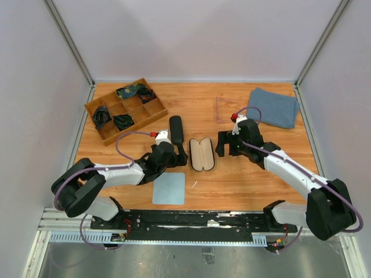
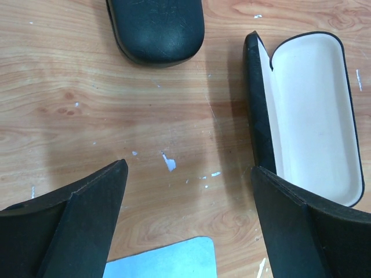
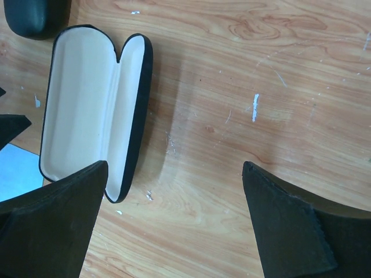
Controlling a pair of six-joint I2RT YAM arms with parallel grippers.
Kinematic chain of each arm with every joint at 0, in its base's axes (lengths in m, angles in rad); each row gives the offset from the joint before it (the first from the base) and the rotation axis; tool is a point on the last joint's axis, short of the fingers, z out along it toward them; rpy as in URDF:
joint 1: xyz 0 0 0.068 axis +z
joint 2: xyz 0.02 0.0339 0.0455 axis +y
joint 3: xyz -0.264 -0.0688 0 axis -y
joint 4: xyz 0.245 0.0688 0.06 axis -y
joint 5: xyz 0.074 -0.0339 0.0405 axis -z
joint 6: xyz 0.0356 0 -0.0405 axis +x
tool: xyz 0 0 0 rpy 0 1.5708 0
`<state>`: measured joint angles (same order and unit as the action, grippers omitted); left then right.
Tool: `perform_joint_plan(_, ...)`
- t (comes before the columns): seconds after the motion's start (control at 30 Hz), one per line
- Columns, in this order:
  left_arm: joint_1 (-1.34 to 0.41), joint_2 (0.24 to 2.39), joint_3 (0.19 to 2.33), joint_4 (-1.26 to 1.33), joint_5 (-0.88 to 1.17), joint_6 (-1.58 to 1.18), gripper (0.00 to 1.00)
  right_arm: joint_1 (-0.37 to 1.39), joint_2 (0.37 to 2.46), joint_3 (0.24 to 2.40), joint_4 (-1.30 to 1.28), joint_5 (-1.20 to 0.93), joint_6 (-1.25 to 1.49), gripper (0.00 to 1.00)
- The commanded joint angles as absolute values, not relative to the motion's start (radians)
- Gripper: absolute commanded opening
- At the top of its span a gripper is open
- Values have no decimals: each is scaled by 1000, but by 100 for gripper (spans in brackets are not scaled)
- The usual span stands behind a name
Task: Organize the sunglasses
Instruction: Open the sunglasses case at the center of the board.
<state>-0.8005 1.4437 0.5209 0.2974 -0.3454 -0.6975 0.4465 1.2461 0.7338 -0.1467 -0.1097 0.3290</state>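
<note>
A pale translucent pair of sunglasses (image 1: pixel 223 110) lies faintly visible at the far middle of the table, beside a grey-blue cloth. A black hard case (image 1: pixel 202 153) lies open between the arms, its cream lining (image 2: pixel 310 110) (image 3: pixel 87 104) bare. My left gripper (image 1: pixel 179 156) (image 2: pixel 188 168) hangs open over bare wood just left of this case, with nothing between its fingers. On the case's right side my right gripper (image 1: pixel 227 147) (image 3: pixel 175 165) is open too, over bare wood and holding nothing.
A closed black case (image 1: pixel 176 130) (image 2: pixel 156 29) lies just beyond the left gripper. A light blue cloth (image 1: pixel 169 188) (image 2: pixel 162 260) lies near the front edge. A grey-blue cloth (image 1: pixel 273 107) sits far right. A wooden tray (image 1: pixel 152 117) at far left holds dark items, too small to identify.
</note>
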Motion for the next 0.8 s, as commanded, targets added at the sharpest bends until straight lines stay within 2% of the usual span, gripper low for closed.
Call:
perform_joint_plan(0.0,-799,1372,481,278,-379,-703,93,490,1178,705,-135,-4,286,99)
perform_joint_plan(0.03,-799,1360,473,274,-380,-705,93,492,1171,706,-135,-12,285,99)
perform_joint_plan(0.23,-799,1315,442,268,-375,-715,92,516,1214,743,-162,-112,301,87)
perform_joint_plan(0.47,-799,1275,424,263,-378,-719,92,660,1303,792,-245,24,333,92)
perform_joint_plan(0.77,-799,1260,405,267,-371,-722,92,696,1341,776,-276,84,338,94)
